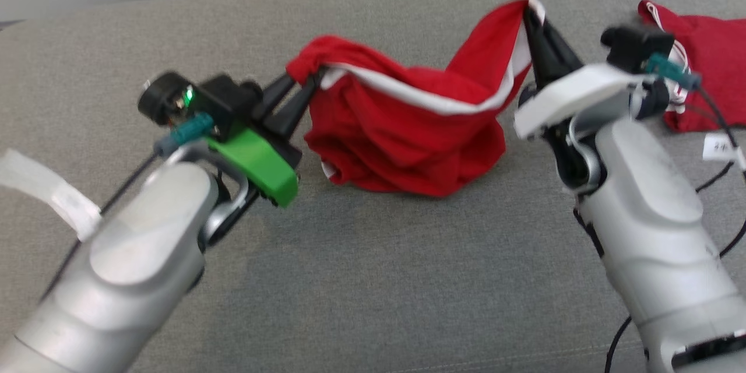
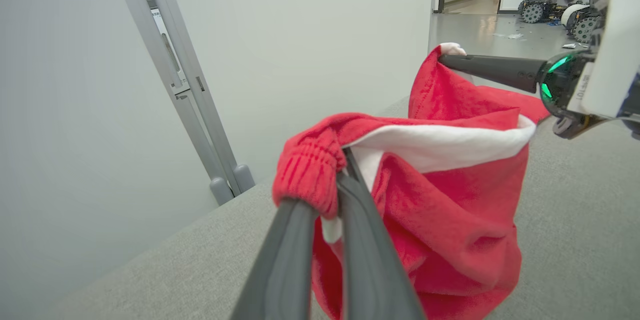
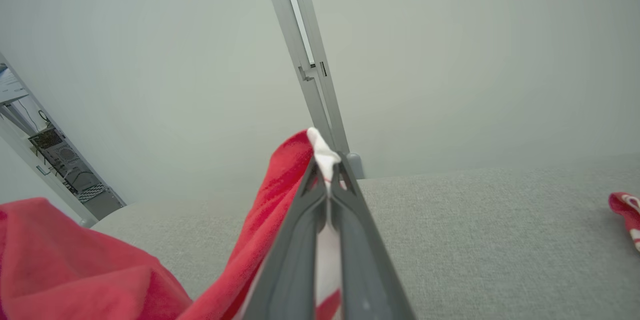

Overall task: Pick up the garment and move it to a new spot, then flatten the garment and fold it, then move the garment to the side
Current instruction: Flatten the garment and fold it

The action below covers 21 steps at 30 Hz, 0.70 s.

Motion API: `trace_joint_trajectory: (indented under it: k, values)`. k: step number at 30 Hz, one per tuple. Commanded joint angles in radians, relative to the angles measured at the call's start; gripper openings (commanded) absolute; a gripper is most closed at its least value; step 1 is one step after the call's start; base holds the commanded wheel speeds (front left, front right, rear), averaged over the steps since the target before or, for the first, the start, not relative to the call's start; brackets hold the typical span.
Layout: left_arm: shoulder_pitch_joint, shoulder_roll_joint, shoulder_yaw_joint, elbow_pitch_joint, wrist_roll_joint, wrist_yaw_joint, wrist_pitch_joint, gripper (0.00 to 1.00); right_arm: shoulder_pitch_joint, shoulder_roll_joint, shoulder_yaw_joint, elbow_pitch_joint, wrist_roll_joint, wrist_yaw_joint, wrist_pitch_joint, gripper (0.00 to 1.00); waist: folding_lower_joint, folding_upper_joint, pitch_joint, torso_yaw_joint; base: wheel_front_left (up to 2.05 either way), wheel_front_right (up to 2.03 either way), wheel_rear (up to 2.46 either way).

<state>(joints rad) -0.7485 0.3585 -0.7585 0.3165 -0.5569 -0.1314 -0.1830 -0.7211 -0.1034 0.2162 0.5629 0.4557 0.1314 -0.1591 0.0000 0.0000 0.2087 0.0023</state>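
Note:
The garment (image 1: 408, 134) is red with a white band along its edge. It hangs between my two grippers, and its lower folds rest on the grey padded surface (image 1: 373, 280). My left gripper (image 1: 309, 78) is shut on its left corner, a gathered red waistband seen up close in the left wrist view (image 2: 310, 170). My right gripper (image 1: 531, 11) is shut on the raised right corner, where white trim (image 3: 322, 152) pokes out between the fingertips. In the left wrist view the right gripper (image 2: 445, 60) reaches in from the right.
A second red garment with white trim (image 1: 705, 70) lies at the far right of the surface. Black cables (image 1: 722, 180) trail beside my right arm. A white strap (image 1: 46, 186) crosses the left edge. A wall and a grey post (image 3: 310, 70) stand behind the surface.

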Motion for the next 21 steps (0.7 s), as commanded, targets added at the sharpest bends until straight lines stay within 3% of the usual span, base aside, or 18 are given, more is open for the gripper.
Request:
trace_joint_trajectory:
  k: [1,6,13,21]
  values:
    - [-0.101,0.027,-0.018,0.017,-0.045,0.001,0.013,0.00,-0.095,0.009,-0.011,0.035,0.024,-0.002,0.017,0.00,0.0000,0.0000,0.101,-0.034,0.00,0.00,0.00]
    - [-0.408,0.063,-0.051,0.109,-0.193,0.001,0.049,0.00,-0.417,0.029,-0.056,0.186,0.064,-0.002,0.050,0.00,0.0000,0.0000,0.202,-0.053,0.00,0.00,0.00]
    - [-0.745,0.056,-0.098,0.270,-0.344,0.001,0.033,0.00,-0.810,0.048,-0.091,0.378,0.057,-0.002,0.025,0.00,0.0000,0.0000,0.289,-0.051,0.00,0.00,0.00]
    - [-0.965,0.053,-0.161,0.337,-0.436,0.001,-0.030,0.00,-1.041,0.053,-0.032,0.500,0.070,-0.002,-0.041,0.00,0.0000,0.0000,0.325,-0.042,0.00,0.00,0.00]
